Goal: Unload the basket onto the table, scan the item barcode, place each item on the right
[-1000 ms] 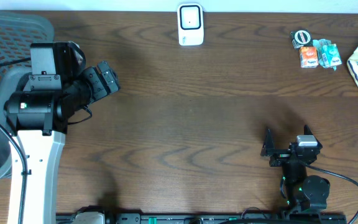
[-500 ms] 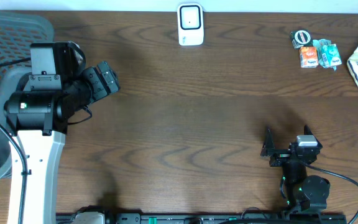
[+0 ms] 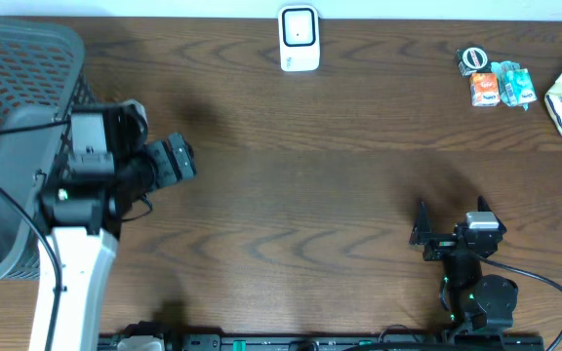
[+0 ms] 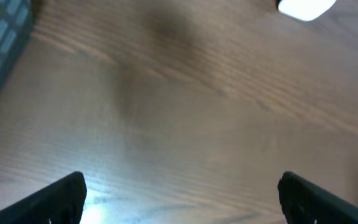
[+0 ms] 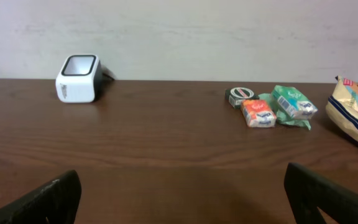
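- The left gripper (image 3: 176, 161) — jaws wide, empty — has shifted with its arm toward the near edge, uncovering more of the basket (image 3: 13, 68) behind it; judged as repositioning, with nothing picked yet.
- The right gripper (image 3: 451, 222) is wide, empty and unmoved.
- The items (image 5: 272, 107) lie far ahead of it, slightly right; the bag (image 5: 356, 112) is further right, the scanner (image 5: 78, 78) far ahead-left.
- Pack print — too small to read.

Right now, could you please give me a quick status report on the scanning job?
Left claw open, empty. Right claw open, empty. Snacks untouched, far right corner; scanner at far edge. Nothing in the way.
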Action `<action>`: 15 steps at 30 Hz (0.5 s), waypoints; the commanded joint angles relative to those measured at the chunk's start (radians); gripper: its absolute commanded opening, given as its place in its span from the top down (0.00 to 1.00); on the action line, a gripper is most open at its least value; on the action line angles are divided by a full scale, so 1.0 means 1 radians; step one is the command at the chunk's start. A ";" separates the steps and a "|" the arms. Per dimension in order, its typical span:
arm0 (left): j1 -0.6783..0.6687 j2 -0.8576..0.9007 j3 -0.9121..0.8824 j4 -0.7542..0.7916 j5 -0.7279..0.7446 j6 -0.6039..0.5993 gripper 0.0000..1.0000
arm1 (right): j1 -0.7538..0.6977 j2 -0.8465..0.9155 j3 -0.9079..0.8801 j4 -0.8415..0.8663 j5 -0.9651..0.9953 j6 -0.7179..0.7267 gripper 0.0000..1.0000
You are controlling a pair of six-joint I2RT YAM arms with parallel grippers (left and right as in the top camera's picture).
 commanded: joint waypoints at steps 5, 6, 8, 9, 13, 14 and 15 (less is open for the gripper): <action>0.005 -0.248 -0.334 0.355 0.098 0.180 0.02 | 0.008 -0.006 -0.002 -0.006 0.012 0.011 0.01; 0.005 -0.271 -0.367 0.394 0.098 0.180 0.02 | 0.008 -0.006 -0.002 -0.006 0.012 0.011 0.01; 0.005 -0.332 -0.446 0.483 0.098 0.180 0.02 | 0.008 -0.006 -0.002 -0.006 0.012 0.011 0.01; 0.005 -0.363 -0.482 0.521 0.098 0.180 0.02 | 0.008 -0.006 -0.002 -0.006 0.012 0.011 0.01; 0.005 -0.456 -0.579 0.619 0.098 0.180 0.02 | 0.008 -0.006 -0.002 -0.006 0.012 0.011 0.01; 0.005 -0.479 -0.600 0.640 0.098 0.180 0.02 | 0.008 -0.006 -0.002 -0.006 0.012 0.011 0.01; 0.005 -0.506 -0.624 0.661 0.098 0.180 0.02 | 0.008 -0.006 -0.002 -0.006 0.012 0.011 0.01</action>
